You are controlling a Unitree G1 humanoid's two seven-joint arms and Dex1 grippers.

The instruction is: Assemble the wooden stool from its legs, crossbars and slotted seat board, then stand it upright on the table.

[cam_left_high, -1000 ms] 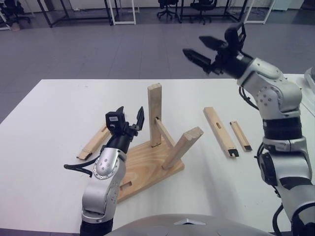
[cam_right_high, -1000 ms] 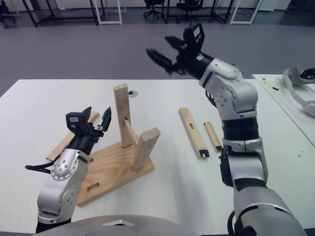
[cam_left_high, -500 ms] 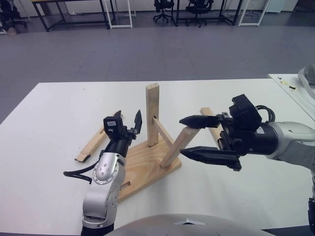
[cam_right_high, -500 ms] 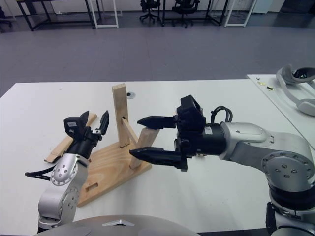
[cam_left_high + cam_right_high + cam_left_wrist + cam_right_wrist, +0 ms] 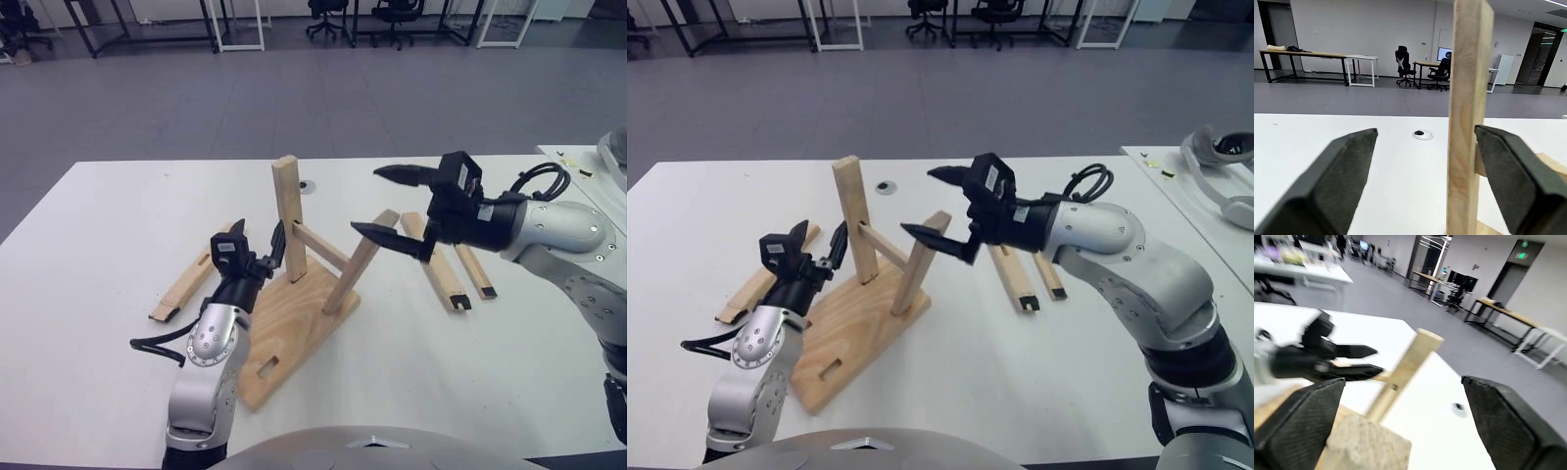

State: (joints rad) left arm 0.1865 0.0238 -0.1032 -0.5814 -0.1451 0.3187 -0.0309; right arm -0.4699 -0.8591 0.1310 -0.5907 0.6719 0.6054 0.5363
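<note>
1. Left gripper: lower left of centre in the head view. Fingers spread, holding nothing. Its wrist camera shows the upright leg between the two pads, nearer one of them. I cannot tell whether they touch.
2. Seat board: lower centre, flat on the table, underside up. One empty slot shows at its near end.
3. Upright leg: centre of frame, standing in the board.
4. Leaning leg: just right of centre, foot in the board, top tipped to the right.
5. Crossbar: runs on a slope between the two legs.
6. Right gripper: right of centre, raised. Fingers wide apart and empty, the lower one just beside the leaning leg's top.
7. Loose leg: left of the board, flat on the table.
8. Slotted piece and short bar: right of centre, lying flat side by side.

Status: judged under half done. Two legs and one crossbar are fitted. Left to do: fit the three loose pieces, then turn the stool onto its feet.
</note>
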